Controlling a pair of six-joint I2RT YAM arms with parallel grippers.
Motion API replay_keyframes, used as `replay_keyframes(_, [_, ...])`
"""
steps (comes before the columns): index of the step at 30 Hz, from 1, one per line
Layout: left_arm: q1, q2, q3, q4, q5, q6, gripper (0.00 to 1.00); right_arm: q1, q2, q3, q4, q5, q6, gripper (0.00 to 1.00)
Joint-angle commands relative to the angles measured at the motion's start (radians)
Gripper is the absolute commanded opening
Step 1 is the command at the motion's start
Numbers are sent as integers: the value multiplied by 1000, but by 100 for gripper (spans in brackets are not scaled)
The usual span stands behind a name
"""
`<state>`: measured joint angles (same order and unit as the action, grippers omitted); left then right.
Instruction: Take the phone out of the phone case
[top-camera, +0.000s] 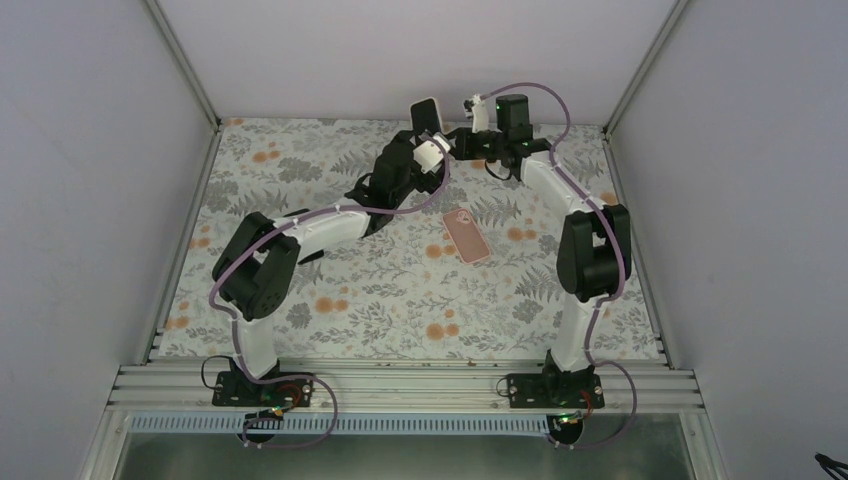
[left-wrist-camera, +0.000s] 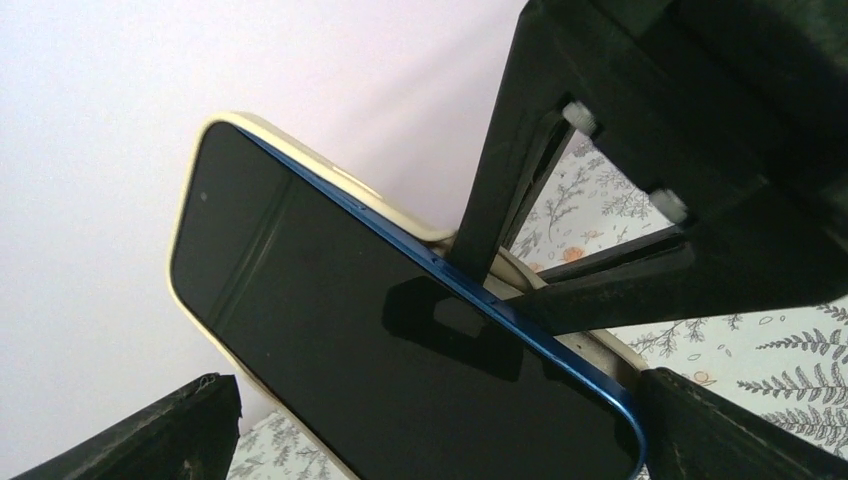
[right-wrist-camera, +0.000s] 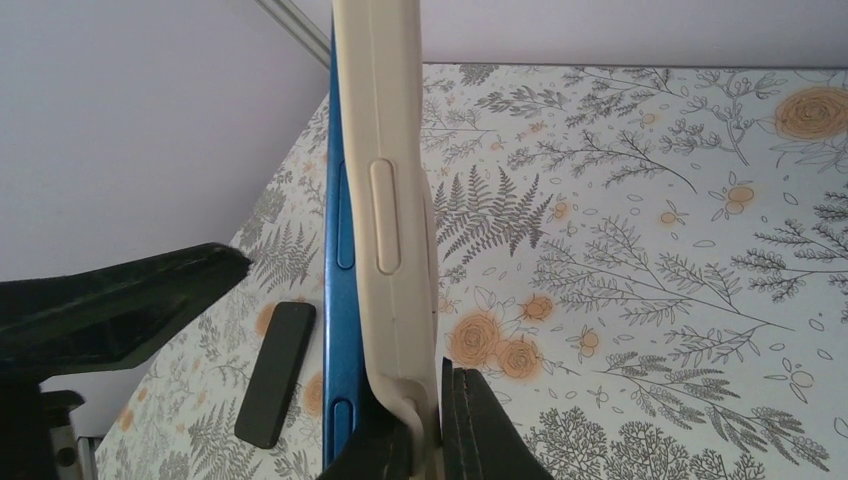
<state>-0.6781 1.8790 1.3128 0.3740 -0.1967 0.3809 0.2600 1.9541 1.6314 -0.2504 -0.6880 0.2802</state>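
The phone (left-wrist-camera: 330, 330), black screen with a blue rim, is held up in the air at the back of the table, inside a cream phone case (left-wrist-camera: 300, 152). One long side of the case (right-wrist-camera: 385, 200) has peeled away from the phone's blue edge (right-wrist-camera: 340, 300). My right gripper (right-wrist-camera: 440, 400) is shut on that loose case edge. My left gripper (left-wrist-camera: 437, 400) is open wide with the phone lying across the gap: its right finger (left-wrist-camera: 720, 430) touches the phone's corner, its left finger (left-wrist-camera: 150, 430) stands clear. In the top view both grippers, left (top-camera: 432, 140) and right (top-camera: 462, 140), meet under the raised phone (top-camera: 427, 115).
A flat pink phone-shaped thing (top-camera: 466, 236) lies on the floral tablecloth (top-camera: 330, 300) near the middle. A small black slab (right-wrist-camera: 277, 372) lies on the cloth below the held phone. White walls and metal posts close in the table on three sides.
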Motion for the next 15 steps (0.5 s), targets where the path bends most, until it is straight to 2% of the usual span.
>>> replay_keyframes(1, [9, 43, 40, 16, -60, 16, 96, -9, -86, -14, 66, -52, 13, 3])
replay_keyframes(10, [52, 16, 6, 61, -107, 17, 91, -11, -119, -47, 66, -54, 8, 3])
replay_keyframes(15, [103, 15, 13, 63, -114, 21, 77, -13, -132, -59, 62, -63, 7, 3])
